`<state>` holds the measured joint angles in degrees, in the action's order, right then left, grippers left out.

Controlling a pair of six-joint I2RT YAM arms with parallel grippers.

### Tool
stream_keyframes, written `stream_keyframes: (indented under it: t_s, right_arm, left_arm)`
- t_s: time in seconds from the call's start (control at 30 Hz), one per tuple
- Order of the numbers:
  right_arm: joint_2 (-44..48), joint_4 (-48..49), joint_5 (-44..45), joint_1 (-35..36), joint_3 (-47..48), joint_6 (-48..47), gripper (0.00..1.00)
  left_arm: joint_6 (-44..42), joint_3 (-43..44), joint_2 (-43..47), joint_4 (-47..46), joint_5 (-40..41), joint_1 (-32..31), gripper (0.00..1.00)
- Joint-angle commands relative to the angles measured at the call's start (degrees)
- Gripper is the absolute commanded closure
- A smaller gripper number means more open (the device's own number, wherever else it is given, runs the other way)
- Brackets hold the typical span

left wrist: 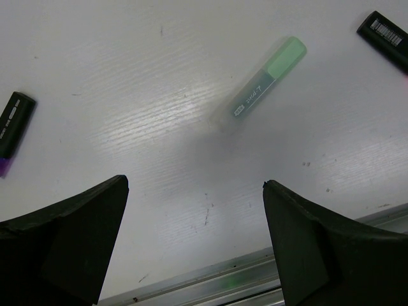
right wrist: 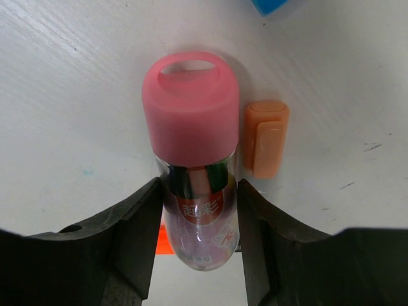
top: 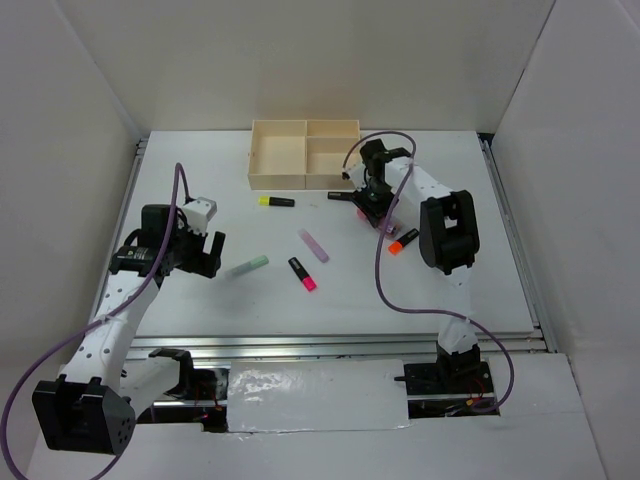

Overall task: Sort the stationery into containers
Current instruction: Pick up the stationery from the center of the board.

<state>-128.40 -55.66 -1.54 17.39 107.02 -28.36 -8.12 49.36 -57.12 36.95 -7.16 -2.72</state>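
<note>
Right jaws: clamped from both sides on the clear barrel of a pink-capped bottle (right wrist: 191,108), its cap pointing away from the wrist camera. We could not tell whether it touched the worktop (right wrist: 76,95) or hung just above it.
Beside the right jaws: an orange cap (right wrist: 266,137) lay on the worktop just to the right of the pink cap. A blue object (right wrist: 274,5) was cut off by the top edge of that view.
Left jaws: wide apart and holding nothing, above the white worktop.
Ahead of the left jaws: a mint highlighter (left wrist: 268,78) lay on a slant, apart from both fingers. A black highlighter with a purple end (left wrist: 13,124) sat at the left edge, and a black highlighter with a barcode label (left wrist: 386,32) in the upper right corner.
Middle of the worktop, from overhead: we saw a pale lilac highlighter (top: 313,244) and, nearer the arms, a black one with a pink end (top: 302,273).
Towards the tray: a black highlighter with a yellow end (top: 277,201) lay near the tray's front wall.
Right side: a black highlighter with an orange end (top: 403,240) lay beside the right arm.
Tray: the beige tray (top: 252,160) stood at the far middle, with one large section on its left and smaller ones on its right. The right jaws were near its front right corner.
</note>
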Motion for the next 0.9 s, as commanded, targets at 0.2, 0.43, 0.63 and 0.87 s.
stream_keyframes:
  t_s: [0.2,0.43,0.63,0.87]
  right_arm:
    - [-1.5,-2.6,-2.0,1.6,-0.5,1.1,0.60]
    - [-2.3,-3.8,-2.2,1.9,0.7,2.2,0.57]
    - [-3.3,-5.5,-2.1,2.5,2.8,2.1,0.75]
    - [-0.1,-5.9,-5.1,3.1,3.4,3.7,1.00]
  left_arm:
    - [-1.5,-0.4,2.0,-1.4,-2.0,0.8,0.01]
    - [-1.5,-0.4,1.8,-1.2,-2.3,1.4,0.01]
    - [-1.7,-0.5,1.8,-1.2,-2.7,2.1,0.01]
    - [-2.0,-0.5,2.0,-1.0,-3.4,2.5,0.01]
